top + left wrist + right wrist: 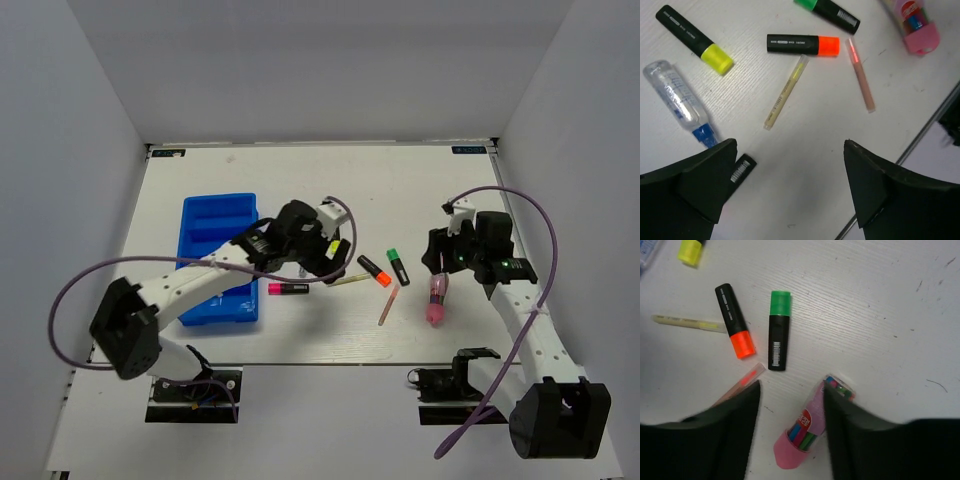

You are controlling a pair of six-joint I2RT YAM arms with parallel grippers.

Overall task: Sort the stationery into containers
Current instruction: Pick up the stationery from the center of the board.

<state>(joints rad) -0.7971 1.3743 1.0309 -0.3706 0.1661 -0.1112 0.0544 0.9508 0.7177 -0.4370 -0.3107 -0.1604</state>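
Note:
The blue tray [218, 255] lies at the left. On the table lie a pink highlighter [288, 288], a yellow highlighter [695, 39], an orange highlighter [802, 44], a green highlighter [778, 330], a clear-blue pen [680, 102], a pale yellow stick [785, 92], an orange-pink stick [861, 75] and a pink tube [812, 427]. My left gripper [790, 145] is open and empty above bare table, the pink highlighter's black end [741, 170] beside its left finger. My right gripper [791, 390] is open, high over the pink tube [437, 298], which lies on the table below its fingers.
The table's near edge [920, 140] runs well away from my left gripper. White walls stand around the table. My left arm [200, 280] reaches across the tray's right side.

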